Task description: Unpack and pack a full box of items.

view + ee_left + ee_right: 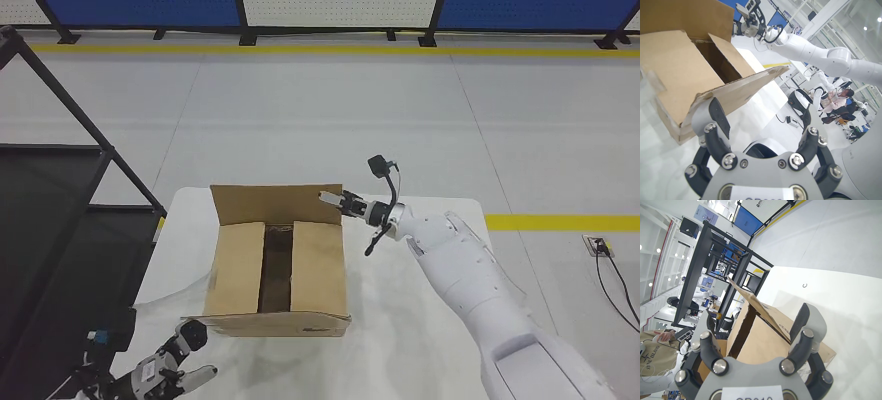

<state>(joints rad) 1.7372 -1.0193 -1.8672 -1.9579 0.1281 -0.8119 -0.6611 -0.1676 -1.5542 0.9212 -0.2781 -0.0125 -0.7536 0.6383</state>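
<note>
A brown cardboard box (275,265) stands in the middle of the white table. Its far flap (275,203) stands upright and its near flap (265,324) folds outward. Two inner flaps lie over the top with a dark gap (277,265) between them, and the contents are hidden. My right gripper (330,198) is open at the far right corner of the box. In the right wrist view the raised flap's edge (753,303) lies between the fingers of that gripper (753,321). My left gripper (762,117) is open and holds nothing. It hangs off the box's near left corner (200,355), just below the near flap (745,89).
A black metal rack (60,200) stands beside the table on the left. Bare white tabletop (420,330) lies to the right of the box, under the right arm. The table's far edge runs just behind the raised flap.
</note>
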